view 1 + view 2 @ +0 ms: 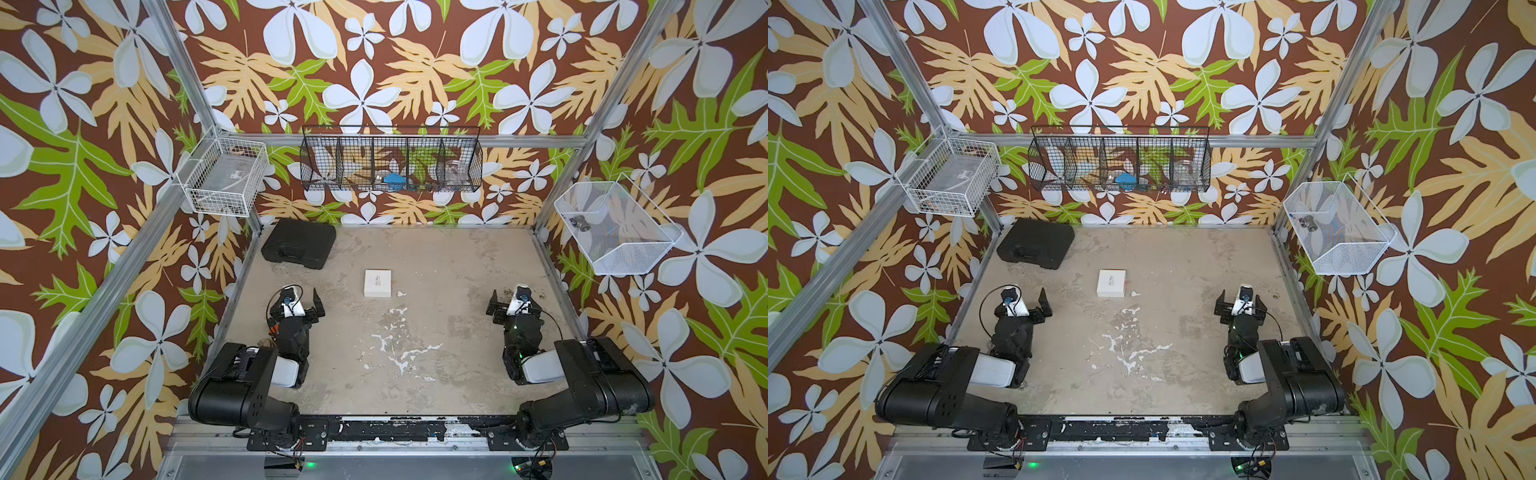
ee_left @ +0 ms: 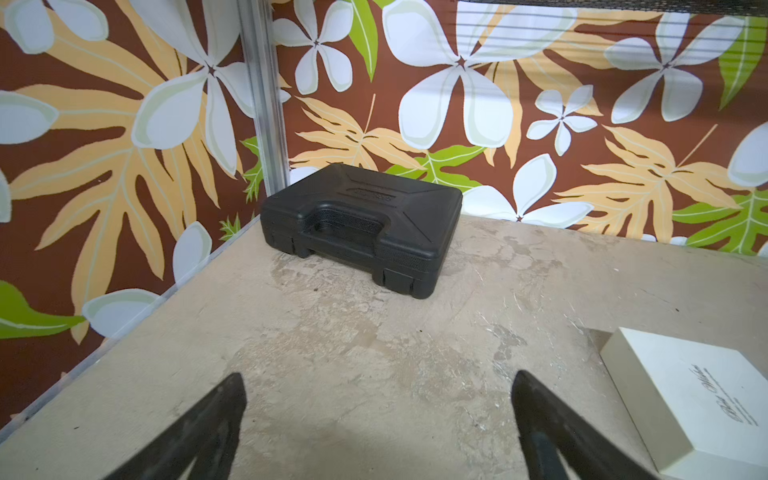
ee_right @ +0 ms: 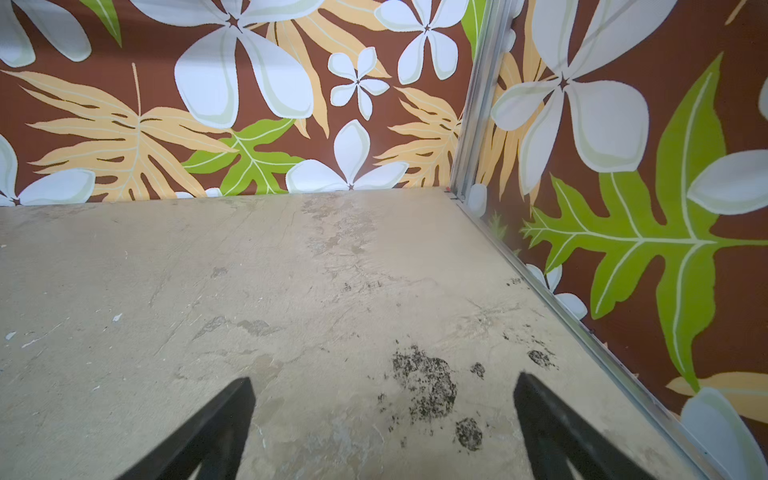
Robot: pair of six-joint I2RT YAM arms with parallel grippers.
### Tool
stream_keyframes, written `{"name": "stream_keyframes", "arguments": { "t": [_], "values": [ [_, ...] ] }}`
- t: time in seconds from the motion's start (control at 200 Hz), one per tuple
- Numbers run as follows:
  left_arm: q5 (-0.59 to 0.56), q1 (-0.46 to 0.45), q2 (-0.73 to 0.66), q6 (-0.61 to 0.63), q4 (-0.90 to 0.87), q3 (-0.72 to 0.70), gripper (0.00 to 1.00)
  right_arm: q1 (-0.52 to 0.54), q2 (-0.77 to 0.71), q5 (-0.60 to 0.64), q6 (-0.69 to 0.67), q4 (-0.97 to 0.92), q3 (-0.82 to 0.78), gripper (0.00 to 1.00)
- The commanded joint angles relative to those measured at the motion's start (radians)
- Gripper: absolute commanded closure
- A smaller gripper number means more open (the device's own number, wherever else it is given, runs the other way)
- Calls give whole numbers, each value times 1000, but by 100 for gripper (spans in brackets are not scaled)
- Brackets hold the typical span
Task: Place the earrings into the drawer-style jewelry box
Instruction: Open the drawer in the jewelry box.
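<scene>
The drawer-style jewelry box [image 1: 377, 283] lies flat and closed a little above the centre of the tabletop [image 1: 440, 257] in both top views. It is between the two arms and well clear of both. In the left wrist view it sits at the lower right of the frame [image 2: 698, 395], with faint script on its lid. No tray edge shows, so the drawer looks shut.

It is probably light, stiff cardboard with smooth faces, so it would skate on the tabletop if pulled from one end and dent under a hard squeeze. The best hold is likely across two opposite side walls of the sleeve with one claw, leaving the other to draw the tray out by its end.

The left claw [image 2: 378, 376] stands wide open and empty over bare tabletop. The right claw [image 3: 384, 378] is also spread wide and holds nothing.

The count:
- one white box
- one black plastic case [image 1: 299, 244] at the upper left of the tabletop
- two claws
- three wire baskets on the walls

No earrings can be made out. The small pale fleck just right of the box is too small to identify.
</scene>
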Motion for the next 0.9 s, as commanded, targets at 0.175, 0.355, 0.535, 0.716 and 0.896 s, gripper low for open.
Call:
{"name": "stream_keyframes", "arguments": {
  "t": [0.175,0.355,0.535,0.716,0.896],
  "values": [
    [29,2,0,16,6,5,0,-1,2,2,-1,29,9,0],
    [31,2,1,14,1,8,0,-1,2,2,-1,29,9,0],
    [29,1,1,16,7,4,0,-1,1,1,-2,35,5,0],
    [28,-1,-131,18,3,-49,0,-1,-152,-35,-12,-169,51,0],
    [-168,-16,-442,-165,-306,15,0,1,-351,-103,167,-505,209,0]
  ]
}}
